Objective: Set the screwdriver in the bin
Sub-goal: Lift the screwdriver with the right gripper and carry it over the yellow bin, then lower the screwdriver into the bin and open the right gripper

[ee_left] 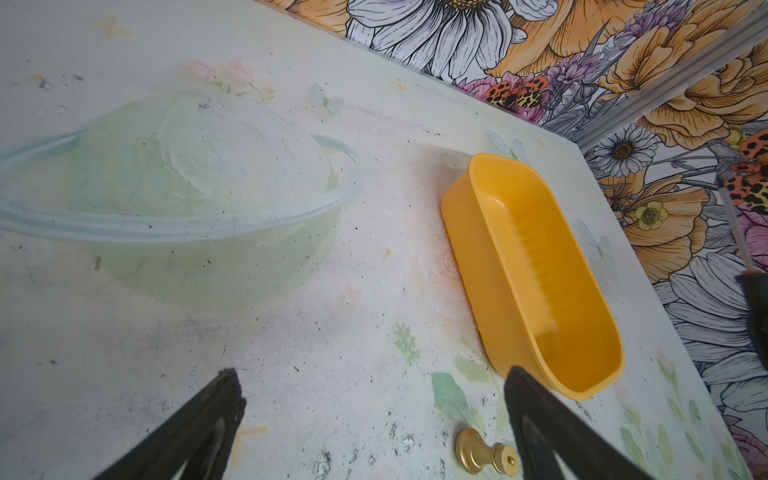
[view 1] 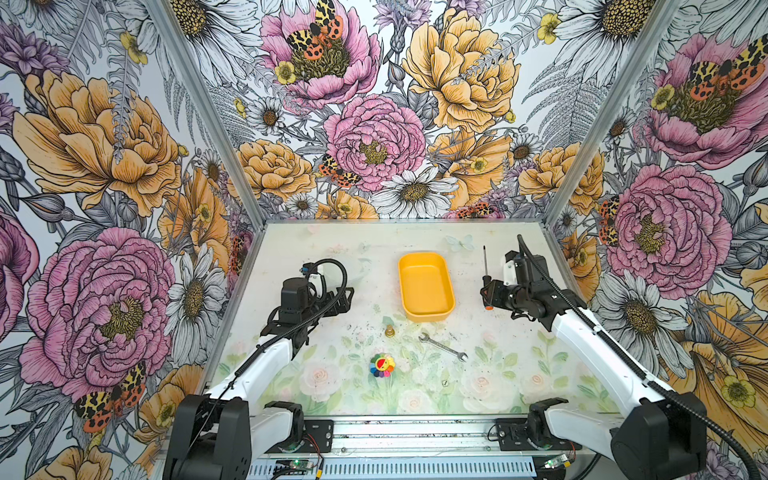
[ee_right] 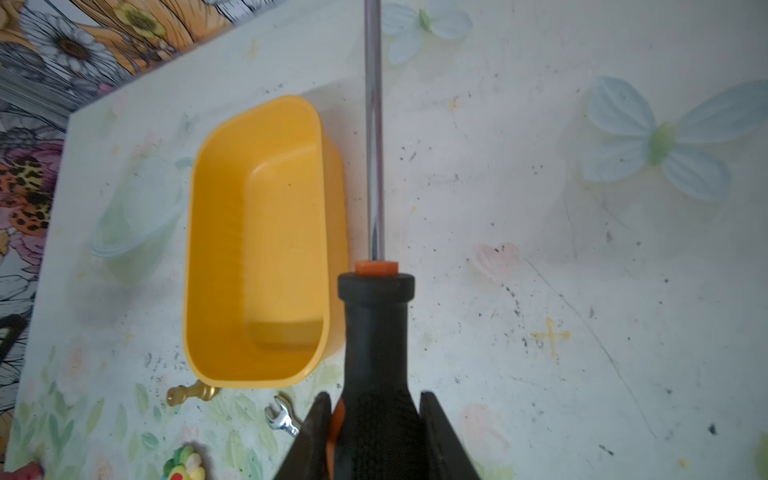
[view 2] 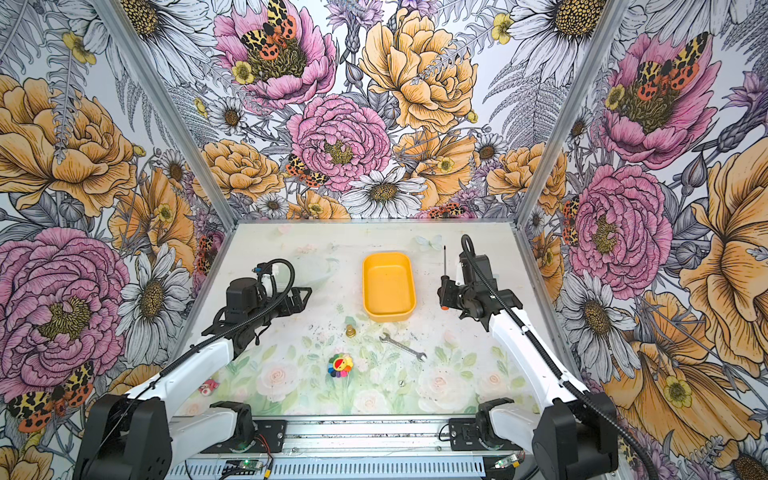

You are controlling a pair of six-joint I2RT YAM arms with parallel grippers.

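1. Right of the bin, near but not touching it: the right gripper pinches the screwdriver by its black handle, with the shaft parallel to the bin's long side.
2. Step in hand: carry across. Judgement: keep that alignment, clear the bin's wall, and lower inside before letting go.
3. Left of the bin: left gripper, fingers spread, holding nothing.
4. Wrench and brass knob lie in front of the bin, off the likely path.

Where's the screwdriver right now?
In both top views the screwdriver sits on the right side, its handle clamped in the right gripper, just right of the yellow bin, with the shaft pointing toward the back wall.
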